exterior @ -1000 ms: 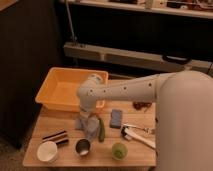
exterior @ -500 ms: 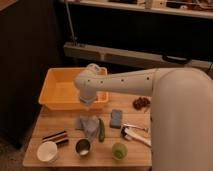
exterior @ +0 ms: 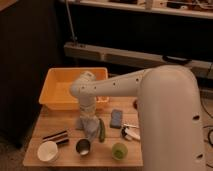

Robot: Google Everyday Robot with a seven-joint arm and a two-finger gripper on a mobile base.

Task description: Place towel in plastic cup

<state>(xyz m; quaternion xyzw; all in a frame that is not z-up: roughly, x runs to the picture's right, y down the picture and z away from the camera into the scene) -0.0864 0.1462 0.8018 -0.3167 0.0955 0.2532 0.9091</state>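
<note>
The grey-blue towel (exterior: 89, 127) lies bunched up on the wooden table (exterior: 65, 127), just in front of the orange bin. My gripper (exterior: 88, 114) points straight down at the end of the white arm, directly over the towel's top and touching or almost touching it. The arm's wrist hides the place where they meet. The small green plastic cup (exterior: 119, 150) stands at the table's front edge, to the right of the towel and well apart from the gripper.
An orange bin (exterior: 60, 90) fills the back left. A shiny metal cup (exterior: 83, 147) and a white cup (exterior: 48, 151) stand along the front. A green vegetable (exterior: 102, 131), a blue block (exterior: 116, 118), dark sticks (exterior: 56, 136) and a white tool (exterior: 131, 133) lie nearby.
The wrist has shifted only slightly above the towel. The towel stays in the same spot in front of the bin.
</note>
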